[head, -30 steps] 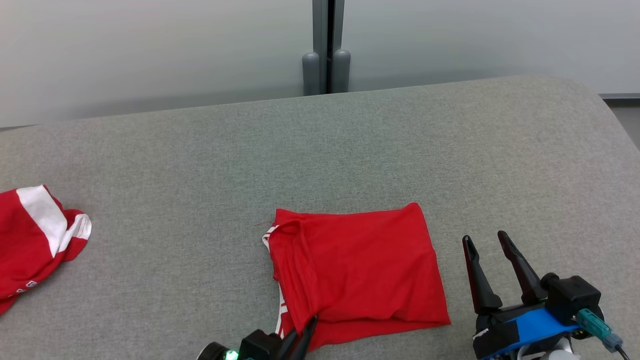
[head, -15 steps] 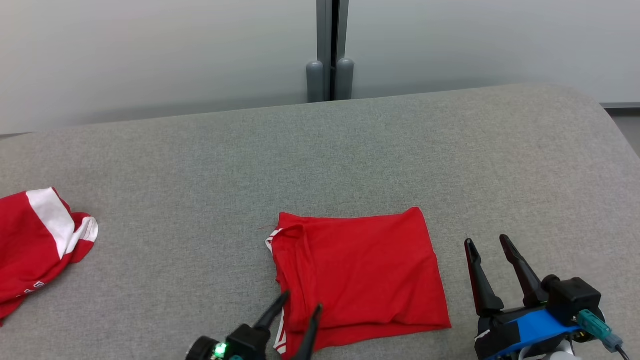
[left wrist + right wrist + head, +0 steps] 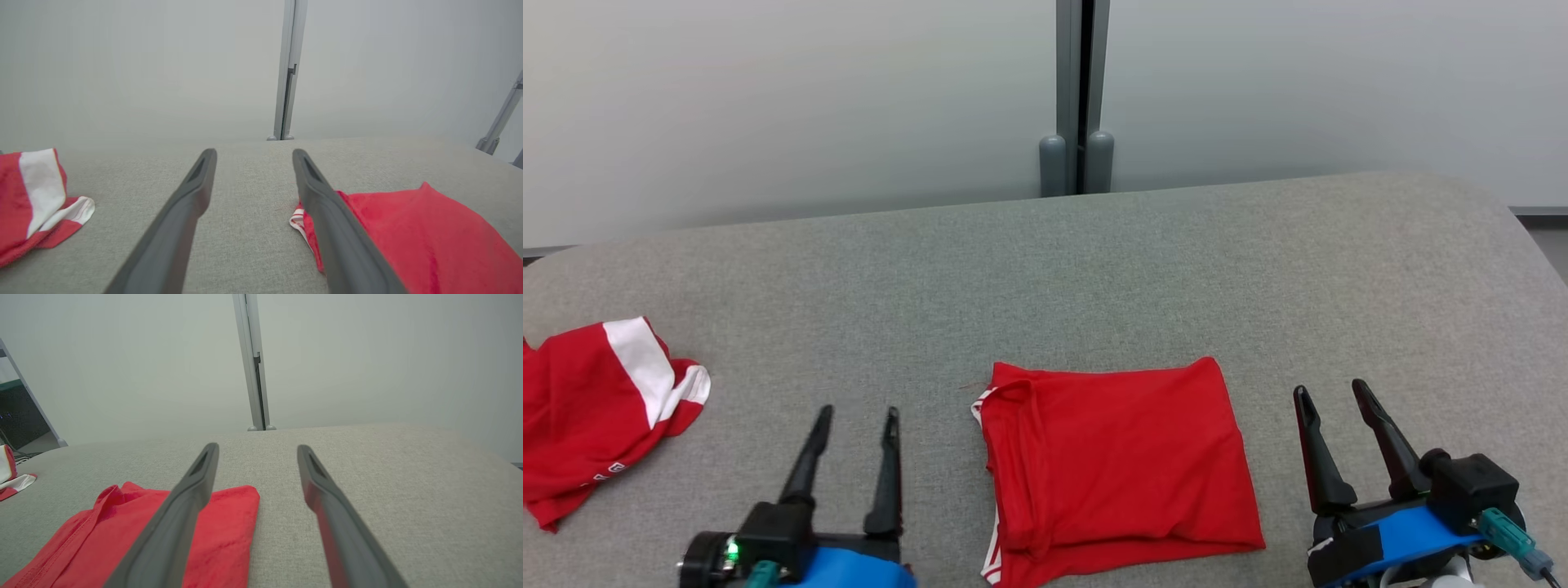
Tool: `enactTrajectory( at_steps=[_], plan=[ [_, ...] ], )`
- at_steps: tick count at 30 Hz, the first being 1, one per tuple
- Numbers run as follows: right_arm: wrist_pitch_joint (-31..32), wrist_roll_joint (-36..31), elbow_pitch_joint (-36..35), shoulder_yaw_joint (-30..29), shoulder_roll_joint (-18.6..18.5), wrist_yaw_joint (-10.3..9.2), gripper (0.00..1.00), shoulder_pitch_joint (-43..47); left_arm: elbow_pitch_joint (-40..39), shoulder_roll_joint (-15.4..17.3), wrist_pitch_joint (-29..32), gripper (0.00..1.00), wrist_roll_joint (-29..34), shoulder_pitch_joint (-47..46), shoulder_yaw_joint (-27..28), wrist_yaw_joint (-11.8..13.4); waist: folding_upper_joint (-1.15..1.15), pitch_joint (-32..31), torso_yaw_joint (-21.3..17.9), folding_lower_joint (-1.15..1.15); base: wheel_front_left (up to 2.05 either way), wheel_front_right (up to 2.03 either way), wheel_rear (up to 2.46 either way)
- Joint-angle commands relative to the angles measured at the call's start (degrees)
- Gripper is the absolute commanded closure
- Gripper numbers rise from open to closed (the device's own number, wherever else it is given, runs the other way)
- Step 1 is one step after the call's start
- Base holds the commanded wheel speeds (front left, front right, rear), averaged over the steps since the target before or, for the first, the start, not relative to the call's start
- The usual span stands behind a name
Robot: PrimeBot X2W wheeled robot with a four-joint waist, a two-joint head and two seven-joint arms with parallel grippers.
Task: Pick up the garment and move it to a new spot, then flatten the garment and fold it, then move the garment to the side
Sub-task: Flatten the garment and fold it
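The garment point(image 3: 1119, 465) is a red cloth folded into a neat rectangle, lying flat on the grey cushion near its front edge; it also shows in the left wrist view point(image 3: 412, 232) and the right wrist view point(image 3: 135, 535). My left gripper point(image 3: 858, 412) stands open to the left of the garment, apart from it, holding nothing. In its own view the left gripper point(image 3: 251, 153) spreads its fingers over bare cushion. My right gripper point(image 3: 1327, 392) stands open to the right of the garment, empty; its own view shows the right gripper point(image 3: 257, 448) over bare cushion.
A second red and white cloth point(image 3: 596, 408) lies crumpled at the cushion's far left. The grey cushion point(image 3: 1094, 269) runs back to a pale wall with a grey post point(image 3: 1078, 90). The cushion's right end curves down point(image 3: 1519, 237).
My left gripper has let go of the garment's front left corner, opened and drawn away to the left. The head camera has tilted up a little. The right gripper kept its place.
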Motion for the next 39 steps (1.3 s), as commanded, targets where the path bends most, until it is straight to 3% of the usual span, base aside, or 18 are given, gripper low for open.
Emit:
enactTrajectory(
  at_steps=[1,10,14,31,39],
  plan=[
    [-0.2,-0.5,-0.4,-0.2,-0.1,0.01,0.0,0.9,-1.0,0.3,-0.1,0.0,0.8,0.9,1.5,0.5,0.0,-0.3,0.1,0.0,0.0,0.0,0.0],
    [-0.2,-2.0,-2.1,-1.5,0.5,0.01,0.0,3.5,-5.6,-0.5,-0.1,0.0,3.4,4.1,10.4,1.4,0.0,-2.0,1.1,0.0,0.0,0.0,0.0],
    [-0.2,-2.5,-2.8,-2.2,0.7,0.01,0.0,4.5,-5.3,-0.5,-0.1,0.0,4.3,4.8,12.5,0.5,0.0,-2.5,1.6,0.0,0.0,0.0,0.0],
    [-0.2,-5.7,-1.5,-2.1,1.6,0.01,0.0,6.3,-2.8,-0.2,-0.1,0.0,4.6,5.5,16.9,-3.9,0.0,-3.5,2.5,0.0,0.0,0.0,0.0],
    [-0.2,-6.3,-0.3,-1.8,1.8,0.01,0.0,5.5,-2.1,-0.7,-0.1,0.0,5.6,4.4,17.4,-3.8,0.0,-3.4,2.6,0.0,0.0,0.0,0.0]
  ],
)
